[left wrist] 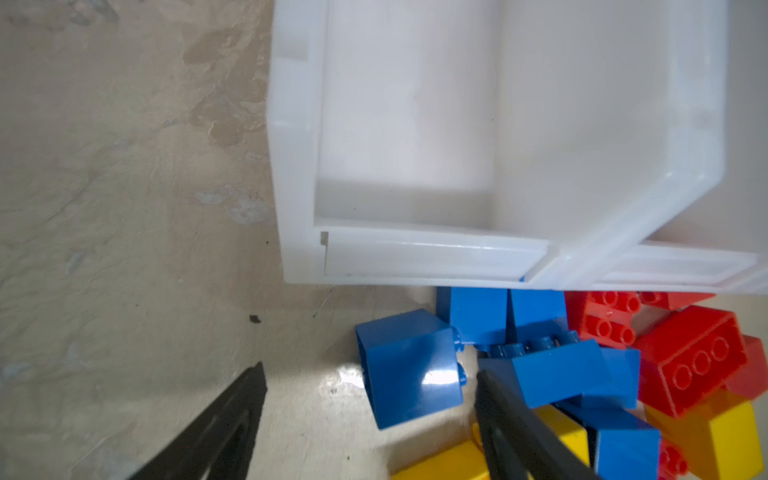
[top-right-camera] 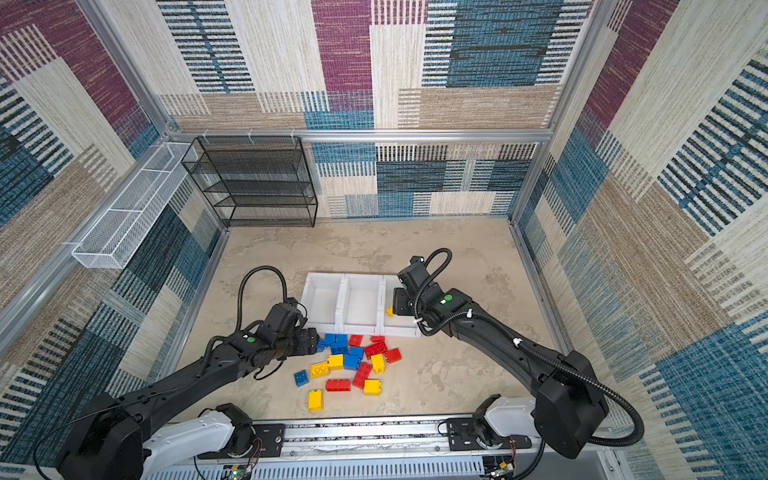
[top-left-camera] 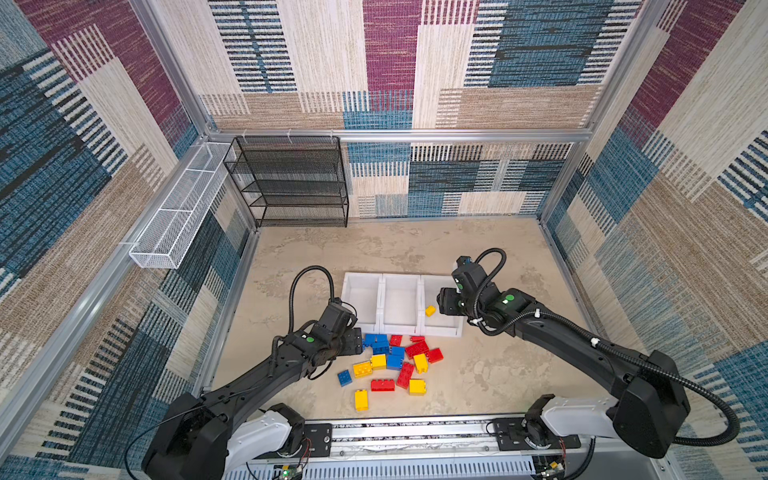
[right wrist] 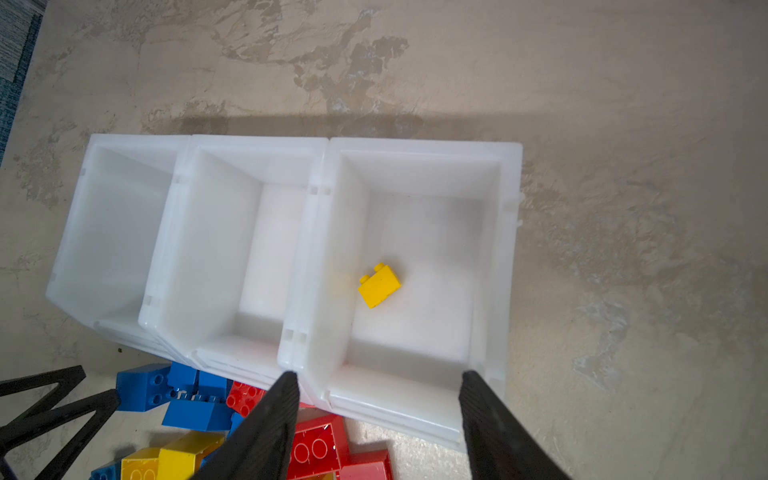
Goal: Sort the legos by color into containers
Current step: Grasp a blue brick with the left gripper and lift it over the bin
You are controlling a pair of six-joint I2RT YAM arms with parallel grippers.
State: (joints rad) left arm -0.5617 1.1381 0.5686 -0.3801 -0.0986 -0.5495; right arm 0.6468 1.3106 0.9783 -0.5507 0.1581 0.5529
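1. The desk (top-left-camera: 498, 374) is a mottled beige slab walled in by patterned panels.
2. A black mesh rack (top-left-camera: 291, 183) stands at its far left corner, with a white wire basket (top-left-camera: 183, 208) fixed along the left wall beside it.
3. Three white bins (top-left-camera: 399, 275) sit joined in a row near the middle of the desk.
4. The right pincer (right wrist: 379, 374) hangs over the right-hand bin. Its fingers are spread less wide than the bin and hold nothing.
5. The left pincer (left wrist: 370, 370) is low at the left edge of the pile, just in front of the left bin. Its fingers are wide apart and grip nothing.
6. The legos (top-left-camera: 395, 361), blue, red and yellow, lie in a loose heap on the desk in front of the bins. The farthest of them sit against the bins' near wall.
7. One blue lego (left wrist: 411, 370) lies on its side between the left fingers, close to one and well clear of the other.
8. One yellow lego (right wrist: 380, 286) lies on the floor of the right-hand bin.
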